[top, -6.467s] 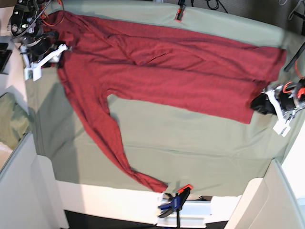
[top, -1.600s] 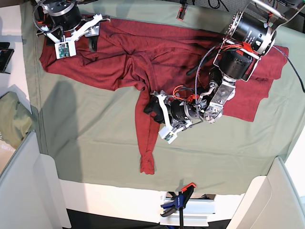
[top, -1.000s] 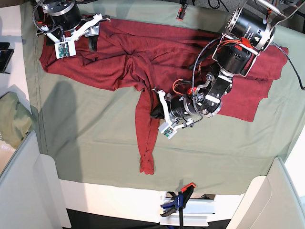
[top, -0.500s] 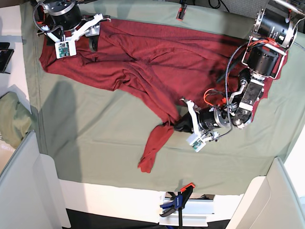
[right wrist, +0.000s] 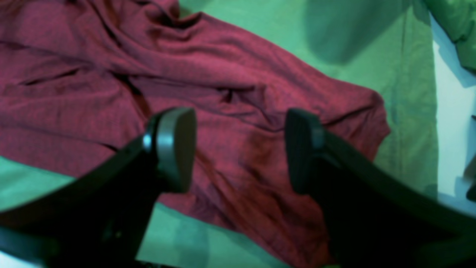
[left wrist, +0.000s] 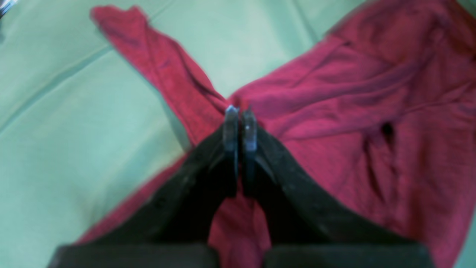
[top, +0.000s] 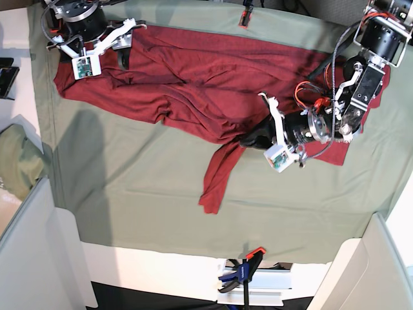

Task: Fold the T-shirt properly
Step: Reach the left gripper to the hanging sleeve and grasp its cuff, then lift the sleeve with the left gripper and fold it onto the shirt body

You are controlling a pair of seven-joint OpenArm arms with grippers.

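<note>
The dark red T-shirt (top: pixel 193 77) lies rumpled across the far half of the table, with one long sleeve (top: pixel 218 173) trailing toward the front edge. My left gripper (top: pixel 246 139) is shut on the T-shirt partway along the sleeve. In the left wrist view the left gripper (left wrist: pixel 240 113) has its jaws pressed together on a fold of the T-shirt (left wrist: pixel 353 111), and the sleeve (left wrist: pixel 156 63) runs away up and left. My right gripper (top: pixel 128 42) hangs open over the far left corner of the T-shirt (right wrist: pixel 93 93). Its fingers (right wrist: pixel 174 149) stand wide apart with nothing between them.
A pale green table cloth (top: pixel 142 187) covers the table. A bundled green cloth (top: pixel 16 161) lies off the left side. One clamp (top: pixel 239 274) grips the front edge and another clamp (top: pixel 244 16) the back edge. White panels (top: pixel 39 258) flank the front corners.
My left gripper has moved right and toward the back while holding the T-shirt, dragging the sleeve and bunched body fabric rightward. The right arm has not moved.
</note>
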